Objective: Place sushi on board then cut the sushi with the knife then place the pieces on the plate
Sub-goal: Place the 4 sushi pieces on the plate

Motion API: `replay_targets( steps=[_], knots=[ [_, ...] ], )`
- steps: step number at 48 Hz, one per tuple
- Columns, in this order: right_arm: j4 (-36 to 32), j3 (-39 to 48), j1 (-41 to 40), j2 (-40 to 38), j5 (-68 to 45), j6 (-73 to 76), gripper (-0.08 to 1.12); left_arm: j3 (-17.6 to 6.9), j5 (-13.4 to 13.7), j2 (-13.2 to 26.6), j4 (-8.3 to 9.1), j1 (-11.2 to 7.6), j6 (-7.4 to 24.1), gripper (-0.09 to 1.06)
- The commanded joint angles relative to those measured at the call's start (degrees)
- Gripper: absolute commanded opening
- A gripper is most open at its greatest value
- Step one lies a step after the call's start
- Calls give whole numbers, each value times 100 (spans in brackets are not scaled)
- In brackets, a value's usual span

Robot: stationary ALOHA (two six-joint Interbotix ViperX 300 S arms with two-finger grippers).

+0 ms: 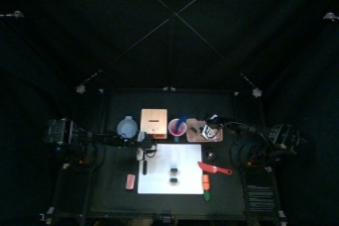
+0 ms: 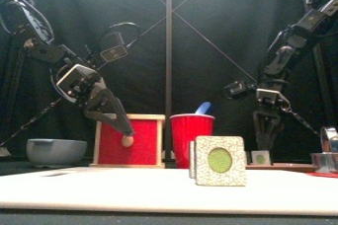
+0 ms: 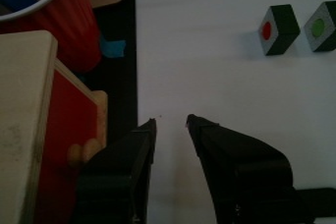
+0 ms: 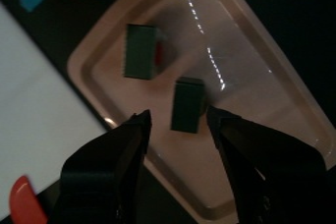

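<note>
Pink tray [image 4: 247, 59]: 2 sushi pcs [image 4: 141, 49], right gripper [image 4: 180, 116] wide, empty above. Prob plating; next grab pcs off board [image 3: 210, 71]. Left gripper [image 3: 171, 123] narrow, empty.

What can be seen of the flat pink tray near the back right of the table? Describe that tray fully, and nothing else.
The flat pink tray is a shallow rectangle with rounded corners and a low raised rim; it looks like glossy plastic. It lies flat on the black table, beside the white cutting board. Two dark green sushi blocks rest on it, apart from each other. The right gripper hangs above it, jaws open.
</note>
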Motion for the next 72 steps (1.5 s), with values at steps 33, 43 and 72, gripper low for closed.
replay_targets(
  steps=[33,43,72],
  knots=[
    [246,-1784,3050,1582,-290,-18,84,-62,-18,-35,-9,18,-9,73],
    [281,-2048,3173,1793,-290,-18,84,-53,-18,-44,-9,18,-9,73],
    [211,-2320,3226,2417,-387,-18,77,-44,-18,-35,-9,18,0,73]
  ],
)
